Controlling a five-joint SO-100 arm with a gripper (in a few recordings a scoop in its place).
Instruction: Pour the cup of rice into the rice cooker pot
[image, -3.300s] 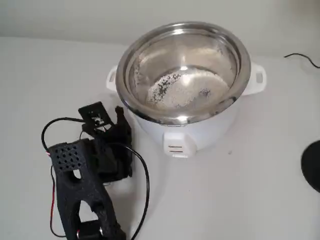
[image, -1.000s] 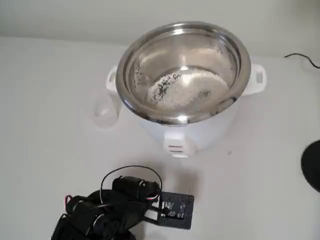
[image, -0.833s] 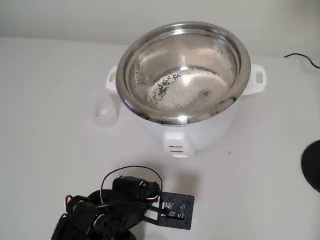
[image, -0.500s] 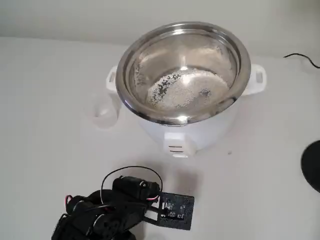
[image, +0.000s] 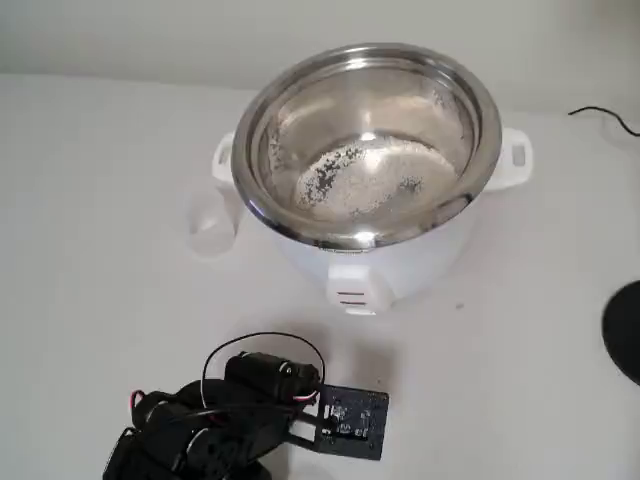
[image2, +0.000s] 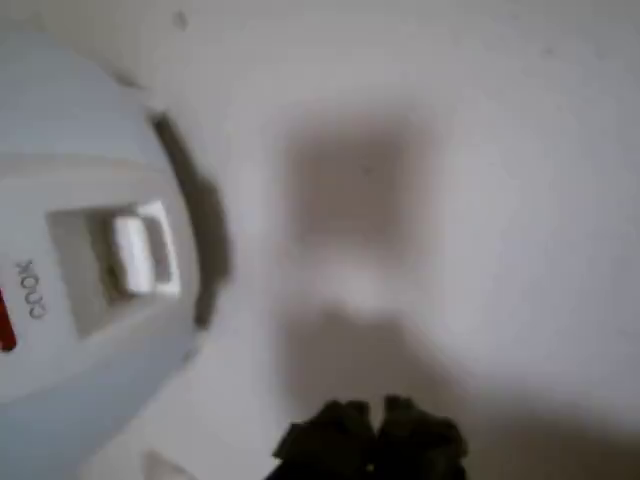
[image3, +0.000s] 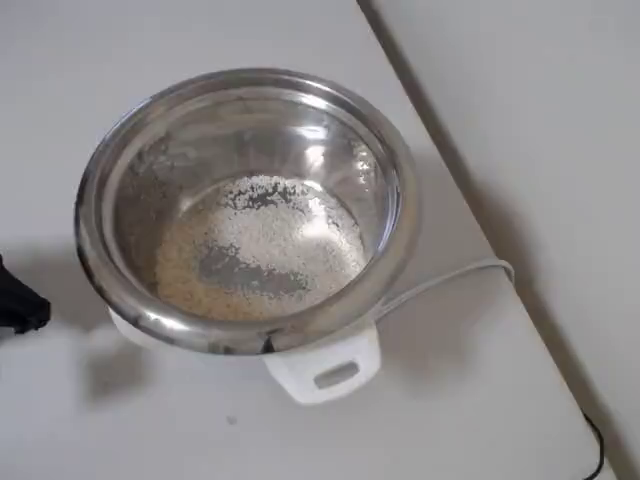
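fixed view first: the small translucent whitish plastic cup (image: 212, 226) stands on the white table (image: 90, 330), just beside the left side handle of the white cooker body (image: 400, 268), upright with its mouth facing up, so its long axis runs vertical. i cannot tell from here whether any grains remain inside it; it looks pale and see-through. the rice (image: 362, 180), a pale granular patch, lies in the bottom of the large round shiny stainless-steel pot (image: 462, 70), and in the overhead view it spreads across the pot floor (image3: 262, 248) with bare metal showing through in spots.

my black gripper (image2: 372, 440) is low near the front of the table, well apart from the cup, and in the fixed view the folded arm (image: 215, 425) hides the fingers. in the wrist view i get a blurred dark tip at the bottom edge, so i cannot tell whether the jaws are parted or closed; nothing appears to be between them.

my judgement: the pour looks done and the cup set down. what could go wrong now is a careless swing of the arm toward the left, which could clip the light cup and tip it over or push it against the cooker. its thin wall and small base would make it easy to topple.
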